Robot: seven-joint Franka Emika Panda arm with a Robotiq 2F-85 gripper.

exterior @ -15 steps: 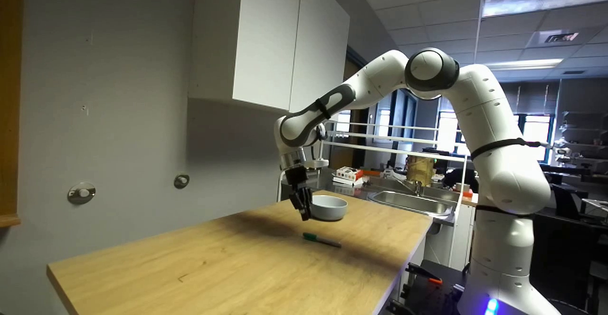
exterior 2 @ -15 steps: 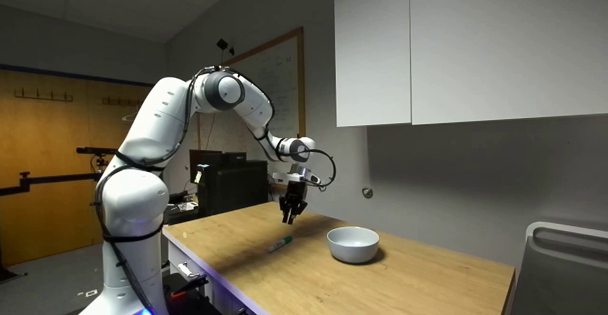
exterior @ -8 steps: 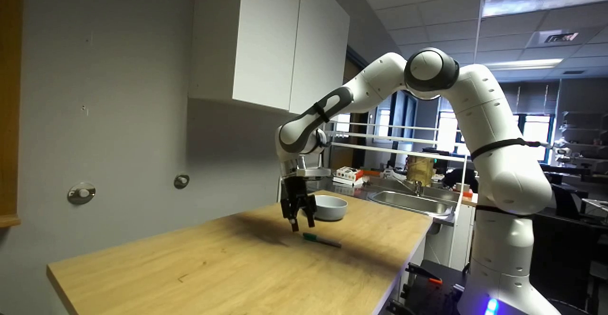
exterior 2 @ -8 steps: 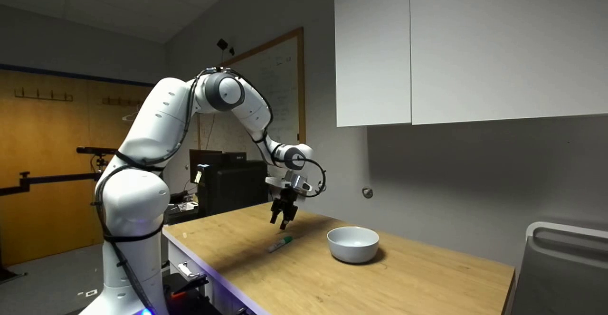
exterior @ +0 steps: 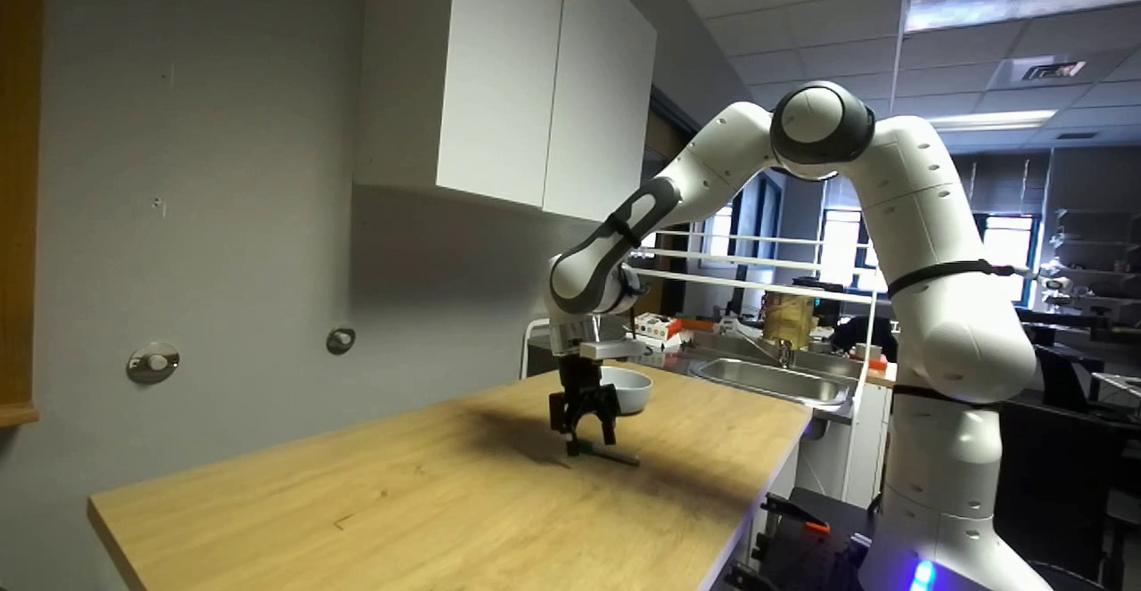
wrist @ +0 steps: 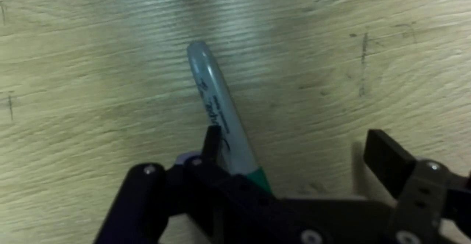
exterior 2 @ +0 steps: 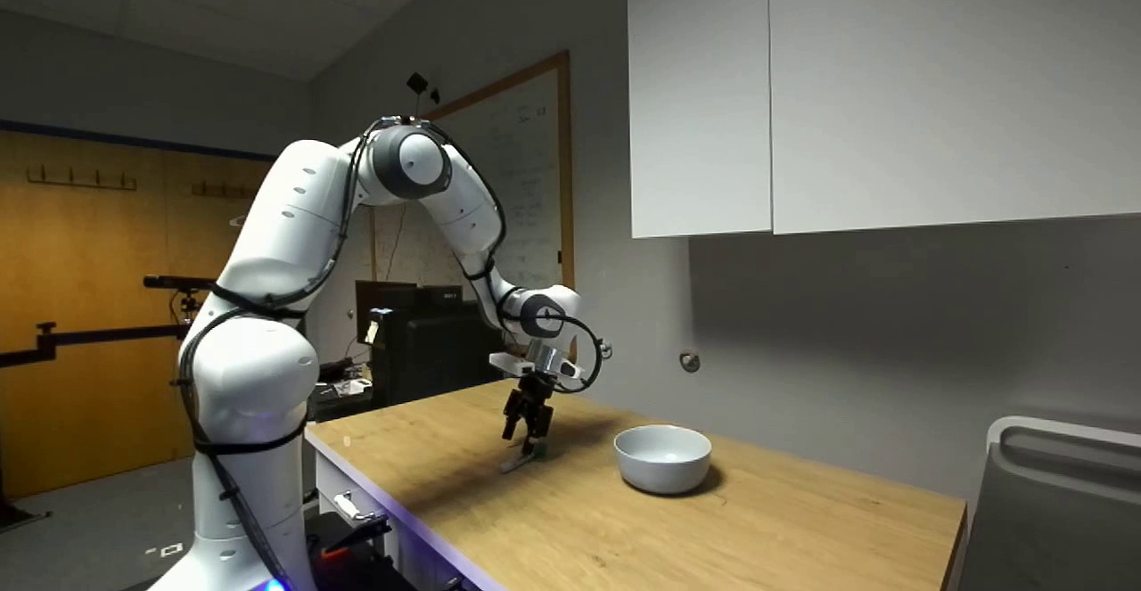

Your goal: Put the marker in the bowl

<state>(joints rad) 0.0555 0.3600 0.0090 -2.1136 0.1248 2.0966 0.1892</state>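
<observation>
While the bowl (exterior 2: 662,466) stands upright, right of centre in an exterior view, its near wall hides the bottom of its inside, so we cannot tell what it holds. A metal sink (exterior: 771,381) shows toward the right of an exterior view, beyond the table (exterior 2: 758,537). We see the marker (wrist: 220,106) lying on that table, outside the bowl and apart from it — grey barrel, its green end partly covered by the gripper (exterior: 591,446). The gripper hangs unclenched low over the marker, its fingers (wrist: 388,159) spread wide; in the wrist view one at lower left overlaps the barrel, whether touching we cannot tell, while its partner stands well apart at the right. The table's pale wood shows a few dark scratches (wrist: 363,62). At upper right of an exterior view white cabinets (exterior 2: 936,92) hang on the wall (exterior 2: 646,324), and at upper centre a wood-framed whiteboard (exterior 2: 532,172) bears faint marks — too small for us to read. Along the barrel we see dark script (wrist: 210,108), blurred and partly covered.
</observation>
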